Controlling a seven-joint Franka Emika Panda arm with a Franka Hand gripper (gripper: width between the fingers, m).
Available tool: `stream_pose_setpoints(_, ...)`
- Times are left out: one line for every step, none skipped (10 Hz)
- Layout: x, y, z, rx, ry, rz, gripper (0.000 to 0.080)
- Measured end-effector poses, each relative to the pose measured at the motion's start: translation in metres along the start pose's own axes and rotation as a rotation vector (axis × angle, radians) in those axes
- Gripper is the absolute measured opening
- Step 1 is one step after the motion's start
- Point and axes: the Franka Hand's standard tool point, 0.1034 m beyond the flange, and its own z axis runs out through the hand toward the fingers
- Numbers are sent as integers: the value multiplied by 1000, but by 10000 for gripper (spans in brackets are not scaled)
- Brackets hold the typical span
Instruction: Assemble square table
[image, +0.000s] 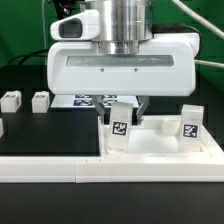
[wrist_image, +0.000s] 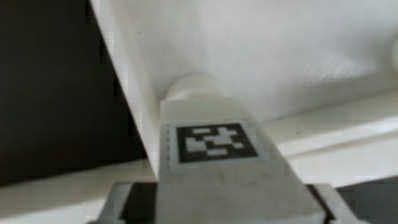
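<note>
Claw (image: 122, 113) straddles 1 upright leg (image: 120, 130) from directly above. Its 2 fingers (wrist_image: 125, 205) flank the leg and, as far as the blurred wrist view lets me judge, are still closing on it. That leg's long axis runs vertical, in line with the claw, and it stands at the corner of the square top (image: 160, 152) on the exterior view's left. A 2nd leg (image: 190, 122) stands upright at the corner on the right. 3 spare legs (image: 40, 101) sit on the desk (image: 50, 135), toward its edge on the exterior view's left.
</note>
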Motion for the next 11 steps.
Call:
stream_pose_setpoints(0,0,0,0,0,39,291)
stream_pose_setpoints(0,1,0,-1,0,131,291)
stream_pose_setpoints(0,2,0,-1,0,204,291)
stream_pose_setpoints(1,3,1,-1,14,349,291)
stream_pose_setpoints(1,5,2,-5,36,550,291)
stream_pose_setpoints(0,6,2,-4,32,729,291)
stream_pose_setpoints(0,8,2,15,18,903,291)
stream_pose_setpoints(-1,9,2,35,-2,1035,291)
stream_pose_setpoints(-1,10,3,69,-27,1219,291)
stream_pose_setpoints(-2,11,3,87,-43,1340,291)
stream_pose_setpoints(-3,11,3,97,-37,1374,291)
